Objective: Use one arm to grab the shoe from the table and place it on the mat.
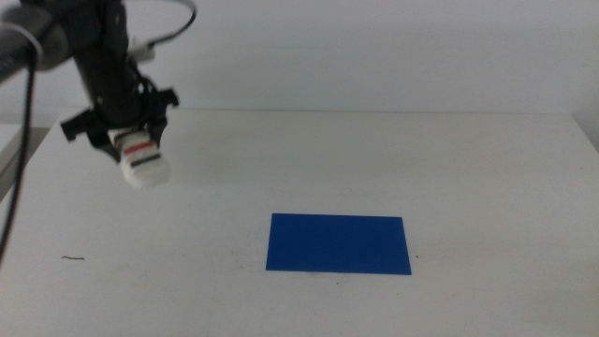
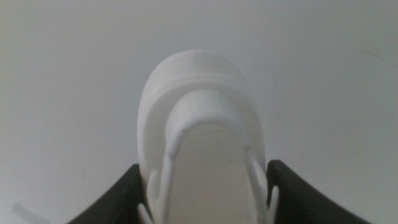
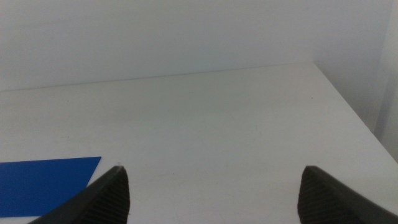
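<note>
Well left of the mat [image 1: 338, 244] and farther back, the left gripper [image 1: 140, 161] hangs above the bench [image 1: 487, 168], its fingers [image 2: 121, 199] clenched on the shoe [image 1: 145, 164], which is clear of the surface. Beside the mat's opposite end, the right gripper [image 3: 211, 190] waits, fingers [image 3: 106, 193] spread wide with nothing between them.

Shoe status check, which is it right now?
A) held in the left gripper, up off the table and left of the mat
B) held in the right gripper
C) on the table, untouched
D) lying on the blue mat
A: the shoe sits clamped in the left gripper, raised above the table well left of the mat; the right gripper is open and holds nothing.
</note>
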Tool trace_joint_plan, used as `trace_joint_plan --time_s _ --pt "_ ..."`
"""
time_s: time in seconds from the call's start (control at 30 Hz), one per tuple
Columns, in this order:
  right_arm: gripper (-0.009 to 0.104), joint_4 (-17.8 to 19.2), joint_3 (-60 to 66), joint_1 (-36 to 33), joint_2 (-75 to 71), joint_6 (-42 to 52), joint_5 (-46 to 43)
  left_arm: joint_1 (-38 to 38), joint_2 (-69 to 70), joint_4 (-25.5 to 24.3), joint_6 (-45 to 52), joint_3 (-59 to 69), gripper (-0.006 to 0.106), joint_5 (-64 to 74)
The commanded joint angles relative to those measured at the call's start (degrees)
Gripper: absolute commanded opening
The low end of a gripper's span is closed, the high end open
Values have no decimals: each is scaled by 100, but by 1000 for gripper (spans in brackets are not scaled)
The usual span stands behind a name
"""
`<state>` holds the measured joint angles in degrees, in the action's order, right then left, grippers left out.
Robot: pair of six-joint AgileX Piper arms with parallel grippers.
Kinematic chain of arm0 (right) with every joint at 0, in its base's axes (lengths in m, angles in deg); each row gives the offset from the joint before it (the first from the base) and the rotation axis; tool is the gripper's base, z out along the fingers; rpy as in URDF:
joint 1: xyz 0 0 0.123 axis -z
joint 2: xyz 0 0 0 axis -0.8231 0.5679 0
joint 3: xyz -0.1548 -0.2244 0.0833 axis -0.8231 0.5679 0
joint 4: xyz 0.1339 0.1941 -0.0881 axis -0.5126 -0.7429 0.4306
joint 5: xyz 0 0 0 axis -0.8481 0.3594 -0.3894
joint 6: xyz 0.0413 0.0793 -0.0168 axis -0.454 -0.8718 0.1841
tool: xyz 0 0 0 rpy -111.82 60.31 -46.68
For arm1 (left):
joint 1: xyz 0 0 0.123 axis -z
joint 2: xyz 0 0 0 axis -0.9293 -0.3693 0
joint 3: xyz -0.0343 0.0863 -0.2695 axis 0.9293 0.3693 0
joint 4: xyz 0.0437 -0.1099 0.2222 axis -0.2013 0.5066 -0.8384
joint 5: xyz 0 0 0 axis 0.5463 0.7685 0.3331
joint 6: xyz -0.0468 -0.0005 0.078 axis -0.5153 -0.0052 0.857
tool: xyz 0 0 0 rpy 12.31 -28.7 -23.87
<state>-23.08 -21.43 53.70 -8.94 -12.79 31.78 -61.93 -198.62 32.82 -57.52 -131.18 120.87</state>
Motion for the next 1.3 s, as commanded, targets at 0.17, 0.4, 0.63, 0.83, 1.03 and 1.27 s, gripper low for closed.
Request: trace_joint_plan --time_s 0.17,0.4,0.63,0.83,1.03,1.27 --pt "79 35 14 12 -27 35 -38 909 1486 187 -985 1263 -2 96" --pt "79 35 14 12 -27 35 -38 2312 1249 255 -1918 1432 -2 -592" --pt "79 35 14 12 -27 35 -38 3179 234 485 -2043 444 -2 -466" --pt "79 35 14 12 -27 35 -38 3451 -559 326 -1709 -727 -2 97" --pt "79 35 14 12 -27 35 -38 3538 -726 281 -727 -840 -2 97" --pt "79 35 14 12 -27 35 -38 3537 -740 281 3593 -840 -2 97"
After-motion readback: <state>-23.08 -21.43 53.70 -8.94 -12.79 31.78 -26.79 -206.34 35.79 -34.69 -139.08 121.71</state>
